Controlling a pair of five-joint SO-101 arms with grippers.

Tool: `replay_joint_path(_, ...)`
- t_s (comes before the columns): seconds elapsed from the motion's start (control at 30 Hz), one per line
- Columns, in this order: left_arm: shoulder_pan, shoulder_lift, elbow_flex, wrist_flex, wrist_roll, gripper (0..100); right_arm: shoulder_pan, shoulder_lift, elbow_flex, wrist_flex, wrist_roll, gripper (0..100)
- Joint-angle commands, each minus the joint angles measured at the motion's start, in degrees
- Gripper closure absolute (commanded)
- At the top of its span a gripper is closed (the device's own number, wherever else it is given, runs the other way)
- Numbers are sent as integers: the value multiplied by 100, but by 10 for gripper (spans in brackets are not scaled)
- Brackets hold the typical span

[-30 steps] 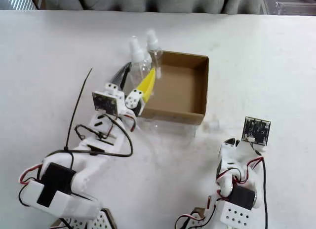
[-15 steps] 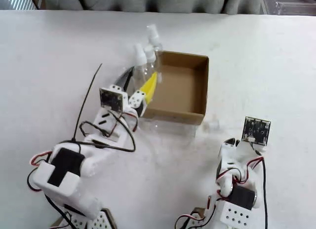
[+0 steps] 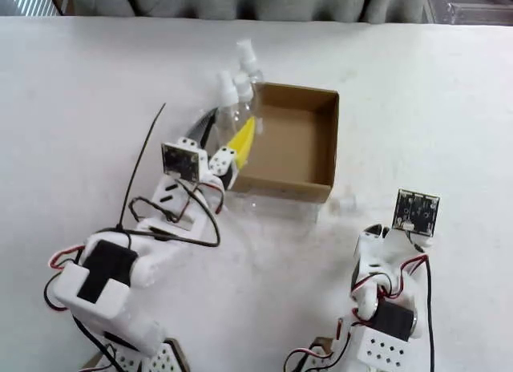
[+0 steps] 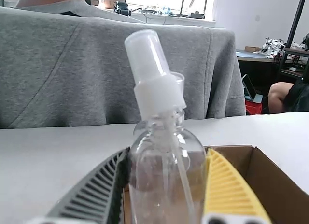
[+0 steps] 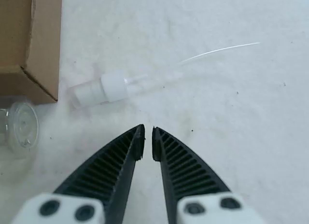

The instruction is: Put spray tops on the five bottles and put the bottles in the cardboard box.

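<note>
Cardboard, brown and open at the top, the cardboard box (image 3: 293, 144) sits mid-table. Just outside its left wall the left gripper (image 3: 225, 128) is clamped on a clear spray bottle (image 4: 163, 183), with the grey finger (image 4: 99, 190) pressed to one side of the body and the yellow finger (image 4: 227, 190) to the other. The bottle is upright and its white spray top (image 4: 153, 77) is fitted, leaning a little, with the dip tube showing through the clear wall. Two more topped bottles (image 3: 244, 63) stand just behind it by the box's far left corner, outside the box. The right gripper (image 5: 147, 143) hangs over bare white table (image 5: 241, 113) with its black fingers drawn almost together, only a slit between the tips and nothing in them. Near those tips a loose spray top (image 5: 102, 87) lies on its side, its thin tube trailing away, just off the box's near right corner. A lying bottle (image 5: 20, 125), clear, rests along the box's near wall.
</note>
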Motion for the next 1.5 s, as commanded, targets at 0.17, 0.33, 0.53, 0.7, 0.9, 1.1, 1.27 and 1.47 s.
replay_joint_path(0.17, -40, -4, -70, -105, 44, 901, 66, 31, 62, 31, 62, 984)
replay_joint_path(0.33, -40, 4, -62, -70, 35, 902, 66, 40, 62, 31, 62, 984)
replay_joint_path(0.53, -22, -13, -26, 176, -325, 902, 66, 40, 62, 31, 62, 984)
replay_joint_path(0.7, -40, -13, -26, 176, -352, 902, 66, 40, 62, 31, 62, 984)
replay_joint_path(0.9, -40, -4, -18, 167, -360, 901, 66, 40, 62, 31, 62, 984)
replay_joint_path(1.1, -22, -4, -26, 167, -360, 901, 66, 40, 62, 31, 62, 984)
replay_joint_path(1.27, 57, -31, -26, 176, -325, 901, 66, 40, 62, 31, 62, 984)
replay_joint_path(1.47, 4, 4, 26, 176, -343, 901, 66, 40, 62, 31, 62, 984)
